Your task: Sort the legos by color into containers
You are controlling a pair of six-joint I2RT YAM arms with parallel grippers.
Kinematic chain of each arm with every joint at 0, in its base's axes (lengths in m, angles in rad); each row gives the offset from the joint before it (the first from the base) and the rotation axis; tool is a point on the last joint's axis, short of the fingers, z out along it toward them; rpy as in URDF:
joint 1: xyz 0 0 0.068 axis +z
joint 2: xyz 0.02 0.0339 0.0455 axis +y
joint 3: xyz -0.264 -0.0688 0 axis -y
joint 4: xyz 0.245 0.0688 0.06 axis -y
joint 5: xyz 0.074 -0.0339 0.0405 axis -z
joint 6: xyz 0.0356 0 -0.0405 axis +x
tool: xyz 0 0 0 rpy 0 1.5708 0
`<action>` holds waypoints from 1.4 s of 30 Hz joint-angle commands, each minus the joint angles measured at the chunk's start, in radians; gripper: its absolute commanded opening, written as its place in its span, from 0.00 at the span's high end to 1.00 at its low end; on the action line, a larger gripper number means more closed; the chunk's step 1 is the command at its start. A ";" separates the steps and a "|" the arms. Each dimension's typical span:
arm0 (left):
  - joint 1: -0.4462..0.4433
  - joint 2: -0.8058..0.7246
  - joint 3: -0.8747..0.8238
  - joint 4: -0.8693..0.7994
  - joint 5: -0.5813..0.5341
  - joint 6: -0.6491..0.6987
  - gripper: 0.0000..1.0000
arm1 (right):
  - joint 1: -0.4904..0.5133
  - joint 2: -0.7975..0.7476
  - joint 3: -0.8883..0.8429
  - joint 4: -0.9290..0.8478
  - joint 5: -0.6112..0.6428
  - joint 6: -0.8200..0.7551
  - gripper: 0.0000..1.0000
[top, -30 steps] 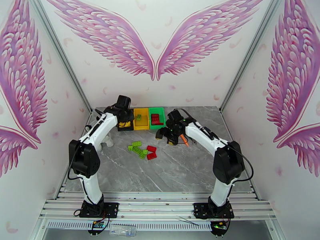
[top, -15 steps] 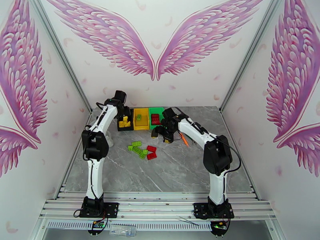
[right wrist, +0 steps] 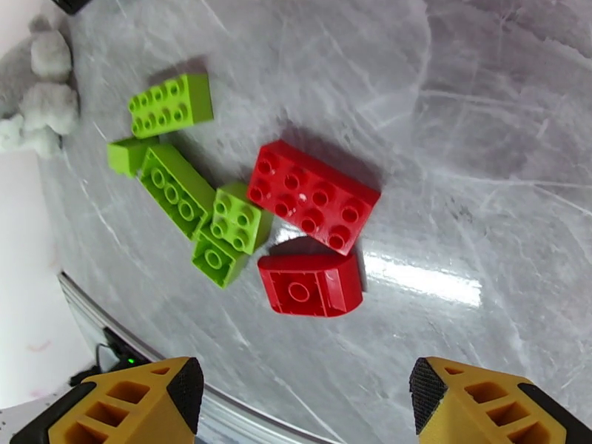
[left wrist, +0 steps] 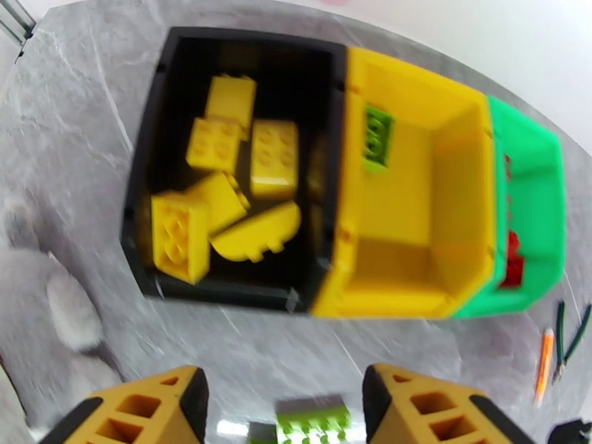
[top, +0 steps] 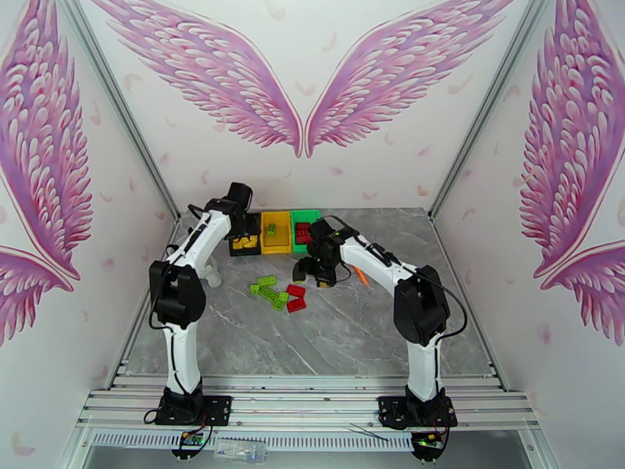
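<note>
Left pincer (left wrist: 285, 408): my fingers stood apart and empty by the black square plastic bin (left wrist: 244, 37).
Black bin: held yellow studded plastic bricks (left wrist: 274, 157).
Yellow plastic bin (left wrist: 459, 179): held one light-green brick (left wrist: 377, 136).
Green plastic bin (left wrist: 536, 179): held red bricks (left wrist: 512, 260).
Table (right wrist: 444, 105): loose green bricks (right wrist: 172, 105) and loose red bricks (right wrist: 313, 195) lay clustered.
Right pincer (right wrist: 300, 408): my fingers stood apart and empty over that cluster.

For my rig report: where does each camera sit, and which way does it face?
Top external: fixed above and behind the bases, facing down and forward over the table; left arm and right arm show whole.
Left wrist: on the left arm, facing down into the containers; the open left gripper at the bottom edge.
Right wrist: on the right arm, facing down on loose legos; the open right gripper at the bottom edge.
Shared: top and left wrist, the containers; top and right wrist, the loose legos.
</note>
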 commanded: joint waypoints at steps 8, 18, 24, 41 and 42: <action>-0.030 -0.445 -0.680 0.309 0.084 -0.368 0.30 | 0.153 0.049 -0.049 -0.068 0.145 -0.089 0.08; -0.029 -0.701 -0.976 0.331 0.066 -0.482 0.28 | 0.203 0.170 0.044 -0.111 0.260 -0.103 0.12; -0.027 -0.765 -1.027 0.316 0.063 -0.496 0.28 | 0.206 0.237 0.128 -0.128 0.278 -0.104 0.14; -0.055 -0.692 -0.993 0.338 0.094 -0.480 0.28 | 0.200 0.308 0.243 -0.170 0.330 -0.103 0.32; -0.067 -0.673 -0.981 0.348 0.099 -0.480 0.28 | 0.195 0.291 0.225 -0.161 0.329 -0.100 0.32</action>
